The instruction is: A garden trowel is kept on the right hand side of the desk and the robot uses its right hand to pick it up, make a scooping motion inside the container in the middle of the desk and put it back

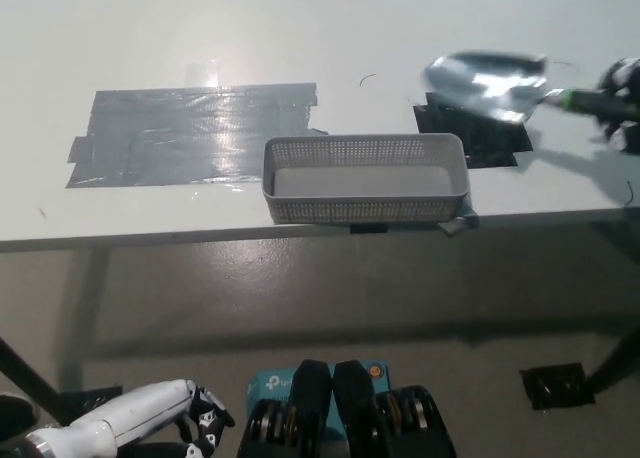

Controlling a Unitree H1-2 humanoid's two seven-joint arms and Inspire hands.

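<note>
Garden trowel (500,86) is at upper right of frame, lying roughly level, silver blade pointing toward picture left and green-and-black handle running off toward the right edge. The blade sits over the upper edge of a black tape patch (470,138) on the desk (350,28); it appears to be held clear of the surface, though contact cannot be ruled out from this angle. Right hand (622,100), black, is at the far right edge, mostly cropped; its visible part is closed around the handle end, gripping the trowel. The container (365,178), a grey mesh basket, stands at the near edge of the desk, centre frame, just below and left of the blade, apart from it; nothing shows inside. A wide grey tape patch (190,133) lies on the desk left of the container. Left hand (150,420), white, rests low at the lower left corner, in front of the desk and slightly above desk-top level, touching nothing that can be seen; whether it is open or closed cannot be told.
</note>
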